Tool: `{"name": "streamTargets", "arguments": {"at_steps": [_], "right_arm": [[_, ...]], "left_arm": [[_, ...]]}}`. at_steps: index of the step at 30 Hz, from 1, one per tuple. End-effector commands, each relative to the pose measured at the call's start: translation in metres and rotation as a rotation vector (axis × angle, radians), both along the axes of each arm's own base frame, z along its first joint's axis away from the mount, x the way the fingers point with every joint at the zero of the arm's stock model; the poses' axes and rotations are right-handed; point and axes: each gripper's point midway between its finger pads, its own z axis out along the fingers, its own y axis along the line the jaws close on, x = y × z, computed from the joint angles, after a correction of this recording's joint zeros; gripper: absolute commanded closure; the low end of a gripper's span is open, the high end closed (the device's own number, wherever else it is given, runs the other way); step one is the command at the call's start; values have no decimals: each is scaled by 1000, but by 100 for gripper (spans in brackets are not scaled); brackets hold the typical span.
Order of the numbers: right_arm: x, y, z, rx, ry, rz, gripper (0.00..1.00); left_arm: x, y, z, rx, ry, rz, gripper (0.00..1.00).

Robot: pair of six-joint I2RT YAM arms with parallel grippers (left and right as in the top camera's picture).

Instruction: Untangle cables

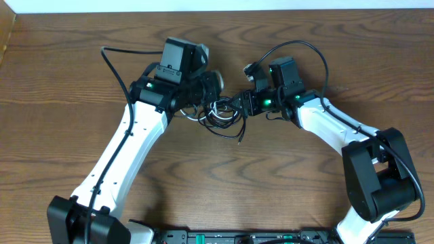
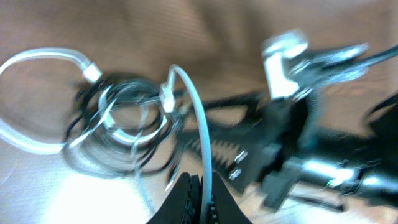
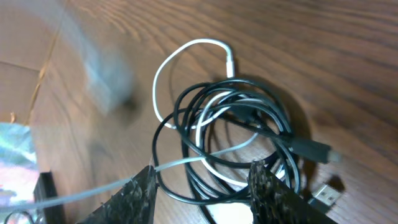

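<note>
The cables lie tangled on the wooden table between the two arms: a black cable (image 1: 222, 116) wound in a coil, with a white cable (image 1: 215, 107) threaded through it. My left gripper (image 2: 200, 186) is shut on a strand of the white cable (image 2: 193, 106), which arches up from the jaws toward the black coil (image 2: 118, 140). My right gripper (image 3: 202, 186) is open, its fingers on either side of the near edge of the black coil (image 3: 236, 137). The white cable (image 3: 186, 53) loops out beyond the coil, and one strand runs past the left fingertip (image 3: 140, 186). A USB plug (image 3: 323, 196) lies at the right.
The right arm's body (image 2: 305, 155) is close behind the bundle in the left wrist view. Thick black arm wires (image 1: 115, 68) (image 1: 302, 46) arc over the table. The table's far edge (image 1: 217, 8) and left corner (image 1: 7, 34) show, and a black bar (image 1: 237, 237) runs along the front.
</note>
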Motion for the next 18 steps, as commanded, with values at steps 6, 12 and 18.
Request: {"name": "streamTargets", "arguments": {"at_steps": [6,12,18], "right_arm": [[18,-29,-16,-53,99,-193,52],[22,-58,-33,-132,188,-344,50],[27,-78,-36,-136,220,-394,49]], "left_arm": [[-32,21,-11,137,82,-79,72],[-42,67,-28,381,135,5,34],[-20,83,-23,474,39,68,28]]}}
